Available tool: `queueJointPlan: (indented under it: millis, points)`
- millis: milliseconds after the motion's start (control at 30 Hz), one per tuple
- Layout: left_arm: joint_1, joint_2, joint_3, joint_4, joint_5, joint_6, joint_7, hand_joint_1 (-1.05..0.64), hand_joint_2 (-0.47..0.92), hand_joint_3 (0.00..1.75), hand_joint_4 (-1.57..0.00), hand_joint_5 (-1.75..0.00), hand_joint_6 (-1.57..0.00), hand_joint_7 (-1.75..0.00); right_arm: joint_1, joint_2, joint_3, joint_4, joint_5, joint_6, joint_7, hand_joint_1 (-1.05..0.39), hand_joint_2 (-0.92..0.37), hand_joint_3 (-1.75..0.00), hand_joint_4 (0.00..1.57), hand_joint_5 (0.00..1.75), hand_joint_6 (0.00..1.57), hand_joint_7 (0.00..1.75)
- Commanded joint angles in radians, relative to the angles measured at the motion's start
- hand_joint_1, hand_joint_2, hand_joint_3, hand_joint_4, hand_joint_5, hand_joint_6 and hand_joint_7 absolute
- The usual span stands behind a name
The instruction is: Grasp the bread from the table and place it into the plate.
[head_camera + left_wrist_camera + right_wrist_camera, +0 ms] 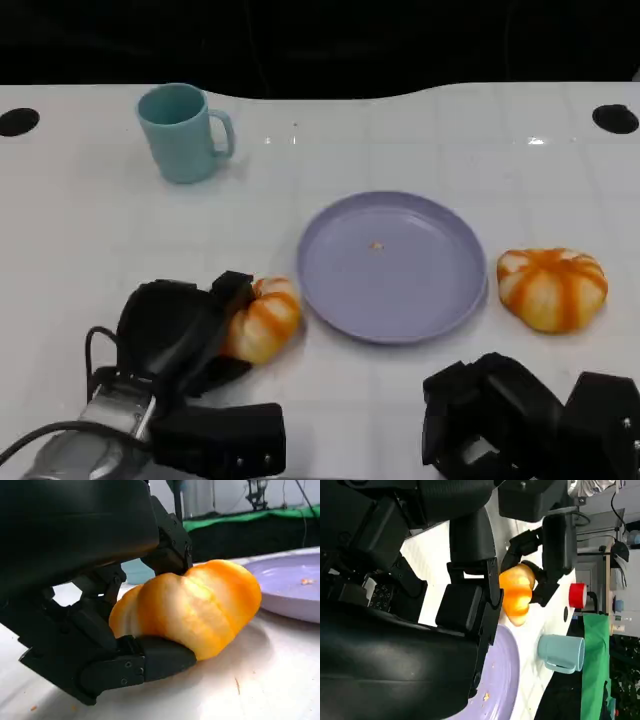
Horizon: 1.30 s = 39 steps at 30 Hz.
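Left hand [185, 335]: fingers wrapped around the near bread [262, 318]. Left wrist view confirms contact: one finger [150, 660] under the roll's lower edge, others pressing its top. The roll appears to sit on the table [90, 230] or just barely off it; cannot tell which.

Key relation: the held bread projects from the left hand's fingertips toward the purple plate [392, 265], its long axis running roughly from the palm out toward the plate rim. The plate lies just beyond the roll's far end, a narrow strip of table between them. Judgement: the transfer calls for a lift, then a short carry over the rim toward the plate's middle.

Right hand [500, 410]: low at the near table edge, holding nothing; fingers look partly curled, but cannot tell for sure. The second bread [553, 288] lies just ahead of it, on the plate's far side from the left hand, untouched.

Farther out: teal mug [185, 132], well beyond the left hand, upright, handle toward the plate side. A small crumb [377, 244] sits on the plate.
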Motion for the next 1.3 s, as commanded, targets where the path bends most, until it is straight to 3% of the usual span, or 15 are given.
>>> queueJointPlan:
  millis: [33,500,733,1000,1133,1200,1300]
  points:
    - [-0.021,0.014,-0.005,0.016,-0.006,-0.020,0.056,-0.23,0.38,1.47,-0.88,-1.75,-0.69,-1.75,0.007,-0.006,-0.004,-0.007,0.007,-0.003,-0.001,-1.05,-0.13,-1.24,1.53,1.27,1.57,0.95]
    - [0.016,0.071,0.028,-0.157,0.003,0.027,0.042,-0.21,0.30,1.52,-0.93,-1.75,-0.72,-1.75,0.008,-0.002,-0.004,0.000,0.012,-0.019,0.005,-1.05,-0.12,-1.23,1.54,1.26,1.57,0.95]
    - [0.048,0.101,0.062,-0.268,-0.017,0.030,0.002,-0.20,0.33,1.52,-0.94,-1.75,-0.72,-1.75,0.017,0.001,0.002,-0.014,0.004,-0.011,-0.007,-1.05,-0.12,-1.24,1.54,1.26,1.57,0.96]
    - [0.049,0.119,0.070,-0.360,-0.018,-0.005,-0.020,-0.22,0.32,1.40,-0.92,-1.75,-0.71,-1.75,0.019,0.004,0.004,-0.017,0.004,-0.013,-0.010,-1.05,-0.12,-1.25,1.54,1.27,1.57,0.96]
    - [0.023,0.111,0.068,-0.379,-0.018,-0.025,-0.047,-0.26,0.40,1.26,-0.90,-1.75,-0.67,-1.75,0.021,0.003,0.005,-0.023,0.004,-0.004,-0.011,-1.05,-0.11,-1.25,1.54,1.26,1.57,0.96]
    - [0.005,0.103,0.067,-0.378,-0.028,-0.037,-0.074,-0.28,0.45,1.11,-0.87,-1.75,-0.64,-1.75,0.022,0.001,0.007,-0.026,-0.003,-0.001,-0.015,-1.05,-0.12,-1.25,1.53,1.26,1.57,0.97]
    - [-0.029,0.085,0.066,-0.359,-0.053,-0.057,-0.120,-0.27,0.45,0.99,-0.87,-1.75,-0.65,-1.75,0.021,0.002,0.007,-0.022,-0.001,-0.007,-0.013,-1.05,-0.12,-1.25,1.53,1.26,1.57,0.97]
